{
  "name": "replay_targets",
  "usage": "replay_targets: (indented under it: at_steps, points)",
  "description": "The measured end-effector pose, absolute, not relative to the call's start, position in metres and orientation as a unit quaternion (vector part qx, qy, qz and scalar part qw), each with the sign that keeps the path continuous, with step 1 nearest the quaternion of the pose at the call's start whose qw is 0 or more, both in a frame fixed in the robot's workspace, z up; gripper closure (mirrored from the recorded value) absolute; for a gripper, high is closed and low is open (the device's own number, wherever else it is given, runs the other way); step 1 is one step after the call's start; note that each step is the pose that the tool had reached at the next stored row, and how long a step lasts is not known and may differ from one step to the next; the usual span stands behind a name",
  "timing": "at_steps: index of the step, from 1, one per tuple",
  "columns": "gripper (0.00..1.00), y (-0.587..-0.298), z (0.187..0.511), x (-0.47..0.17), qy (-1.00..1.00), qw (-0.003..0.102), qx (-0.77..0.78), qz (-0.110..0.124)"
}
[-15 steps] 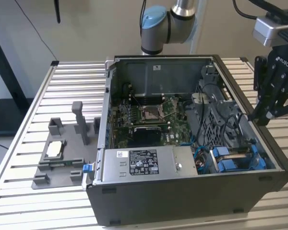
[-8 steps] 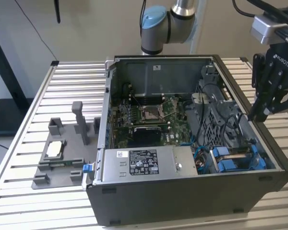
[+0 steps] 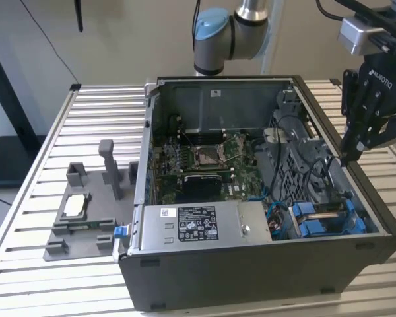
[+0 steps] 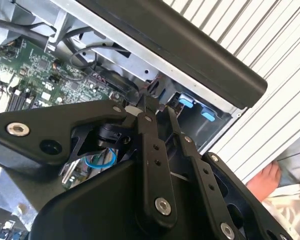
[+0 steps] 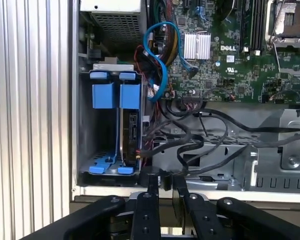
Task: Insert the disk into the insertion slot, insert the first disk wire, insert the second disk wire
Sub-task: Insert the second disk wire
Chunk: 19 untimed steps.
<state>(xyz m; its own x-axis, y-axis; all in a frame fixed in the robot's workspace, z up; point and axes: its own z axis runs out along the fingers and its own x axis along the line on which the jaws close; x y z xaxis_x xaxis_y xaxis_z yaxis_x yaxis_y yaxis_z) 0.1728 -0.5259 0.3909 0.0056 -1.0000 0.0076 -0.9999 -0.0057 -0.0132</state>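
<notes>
The disk stands on edge inside the insertion slot, with blue frame tabs at its end. In the exterior view the insertion slot lies in the case's near corner on that view's right. My gripper hangs over the case's wall on that side, just beyond the slot. In both wrist views the gripper has its fingers drawn together, with a thin gap. I cannot tell whether anything is pinched there. Black wires run loose beside the slot, close to the fingertips. A blue wire loops over the motherboard.
The open black case lies on a slatted metal table. Inside it are the motherboard and the silver power-supply box. A grey fixture sits on the exterior view's left. A person's hand shows past the table edge.
</notes>
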Motion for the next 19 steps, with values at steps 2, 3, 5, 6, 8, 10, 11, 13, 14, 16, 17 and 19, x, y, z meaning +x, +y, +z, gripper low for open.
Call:
replay_targets:
  at_steps: [2,3,5,6,8,10,11,13,14,16,17,19]
  points:
    - [0.73,-0.5256,0.3904,0.1741,0.705,-0.006,-0.709,-0.005]
    - [0.73,-0.5256,0.3904,0.1749,0.705,-0.012,-0.709,-0.003]
    - [0.73,-0.5256,0.3900,0.1765,0.705,-0.021,-0.709,0.000]
    - [0.73,-0.5256,0.3895,0.1770,0.705,-0.022,-0.709,0.000]
    - [0.73,-0.5256,0.3886,0.1774,0.705,-0.022,-0.709,0.000]
    - [0.73,-0.5256,0.3871,0.1778,0.705,-0.021,-0.709,0.001]
    - [0.73,-0.5255,0.3865,0.1780,0.705,-0.021,-0.709,0.001]
    - [0.73,-0.5254,0.3856,0.1788,0.704,-0.021,-0.710,0.001]
    - [0.73,-0.5254,0.3856,0.1789,0.704,-0.021,-0.710,0.001]
    - [0.73,-0.5254,0.3856,0.1788,0.704,-0.021,-0.710,0.001]
    - [0.73,-0.5254,0.3855,0.1788,0.704,-0.021,-0.710,0.001]
    - [0.73,-0.5254,0.3855,0.1788,0.704,-0.021,-0.710,0.001]
